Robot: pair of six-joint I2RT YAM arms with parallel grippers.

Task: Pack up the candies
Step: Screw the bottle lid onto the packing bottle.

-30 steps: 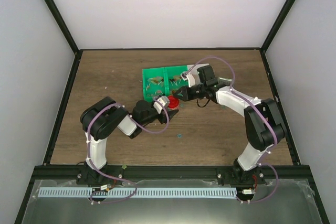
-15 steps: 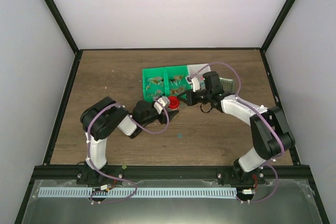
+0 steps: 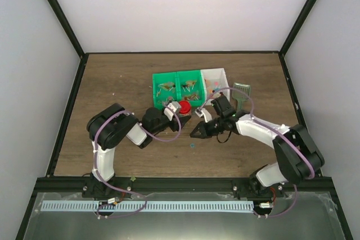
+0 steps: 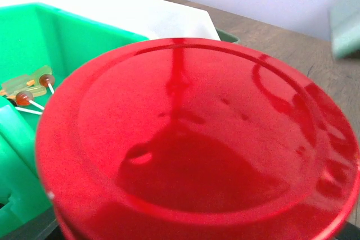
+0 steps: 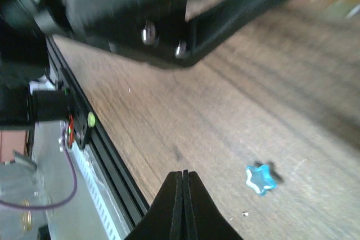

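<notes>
Left gripper (image 3: 181,111) clamps the red lid (image 4: 191,144). Right gripper (image 5: 183,198) is pressed together above the table (image 5: 185,116), near 1 blue star (image 5: 260,179).

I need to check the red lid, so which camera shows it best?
The left wrist view: the red lid fills the frame. The top external view shows only a small red spot; the right wrist view shows none.
</notes>
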